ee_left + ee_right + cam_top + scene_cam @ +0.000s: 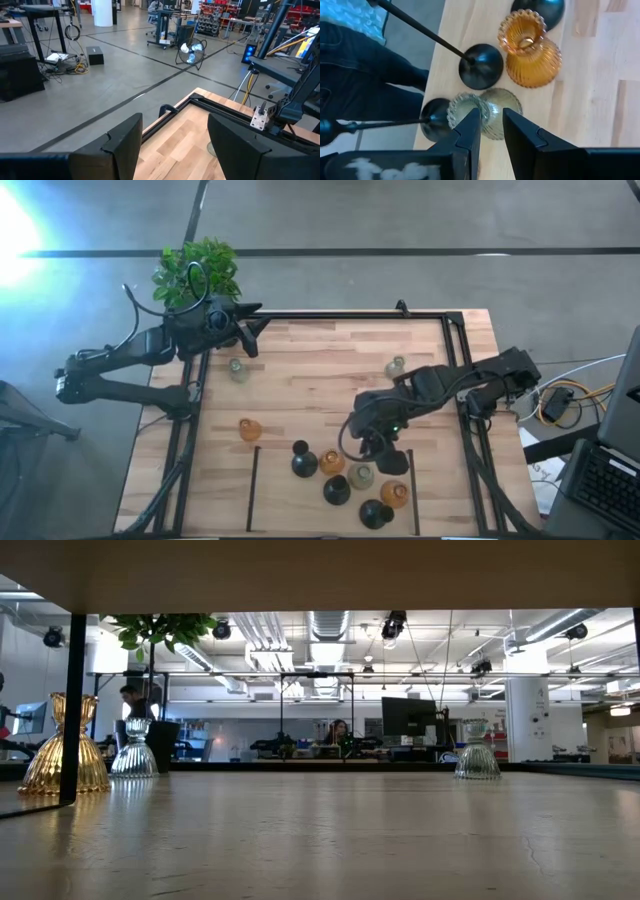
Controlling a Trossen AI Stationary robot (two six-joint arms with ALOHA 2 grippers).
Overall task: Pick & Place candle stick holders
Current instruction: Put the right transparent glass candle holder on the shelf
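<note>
Several holders stand in a cluster at the table's near side: black [303, 462], amber [331, 462], pale green [360, 476], black [336, 490], amber [394, 494], black [376, 514]. An amber one [249, 429] and two pale ones [238, 369] [396, 367] stand apart, farther back. My right gripper [380, 460] is over the cluster, its fingers narrowly apart above the pale green holder [492, 107]. My left gripper [250, 330] hangs open and empty at the far left corner; it also shows in the left wrist view [172, 130]. My right gripper has its two fingertips above the pale green holder's ribbed rim [460, 112]. The fingers come from above, slanting down. The holder stands upright among its neighbours; whether its base rests on the table I cannot tell.
A black holder [480, 65] and an amber one [530, 50] stand close beside the pale green one, another black one [435, 120] on its other side. Two black side frames of a shelf flank the cluster. A potted plant [197, 272] stands by the left arm. A black frame [340, 315] edges the table.
</note>
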